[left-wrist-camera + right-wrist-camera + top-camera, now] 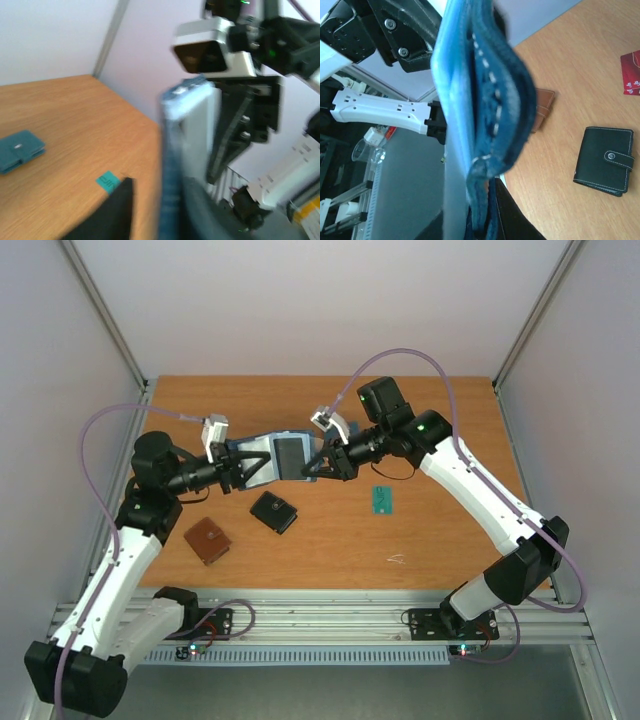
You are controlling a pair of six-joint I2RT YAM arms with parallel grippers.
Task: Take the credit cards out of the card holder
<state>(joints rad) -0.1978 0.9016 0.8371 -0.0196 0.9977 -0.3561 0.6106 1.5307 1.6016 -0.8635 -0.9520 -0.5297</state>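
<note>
The navy card holder [262, 451] hangs spread open above the table between my two grippers. A dark rectangle [290, 453] shows in its inner pocket. My right gripper [319, 464] is shut on its right end. In the right wrist view the holder's folded edge [490, 100] runs down between that gripper's [485, 212] fingers. My left gripper [243, 471] is at the left end. In the blurred left wrist view the holder [172, 150] stands between that gripper's [165, 192] fingers, with table showing between the left finger [112, 210] and it. A teal-green card [382, 500] and a red card [632, 72] lie on the table.
A black snap wallet [274, 511] and a brown wallet [208, 540] lie on the table in front of the left arm. A teal wallet [20, 149] lies further off in the left wrist view. The wooden table [439, 388] ends at walls on three sides.
</note>
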